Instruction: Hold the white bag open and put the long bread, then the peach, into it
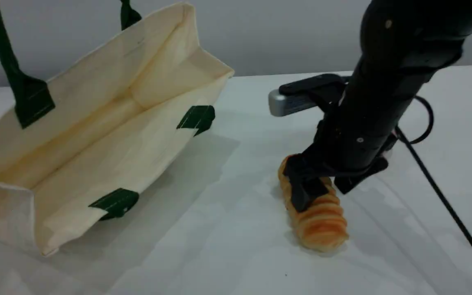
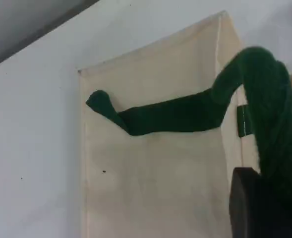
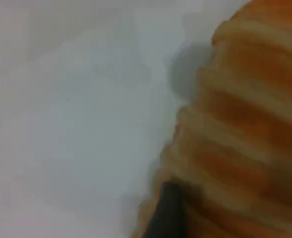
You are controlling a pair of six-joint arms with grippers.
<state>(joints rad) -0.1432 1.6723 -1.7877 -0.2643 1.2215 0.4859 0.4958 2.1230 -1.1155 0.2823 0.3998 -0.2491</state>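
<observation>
The white bag [image 1: 109, 135] lies tilted on the table's left with its mouth gaping toward the camera. One dark green handle [image 1: 2, 53] is pulled taut upward out of the scene view. In the left wrist view the same handle [image 2: 185, 114] runs up into my left gripper [image 2: 264, 198], which is shut on it. The long bread [image 1: 322, 221] lies flat on the table at centre right. My right gripper [image 1: 328, 188] is lowered over its far half, open, one finger on each side. In the right wrist view the bread [image 3: 245, 124] sits beside one dark fingertip [image 3: 168, 213]. The peach is hidden.
A black cable [image 1: 445, 200] trails from the right arm across the table toward the front right corner. A grey camera block [image 1: 291, 102] juts left from the right wrist. Bare table [image 1: 219, 229] lies between bag and bread.
</observation>
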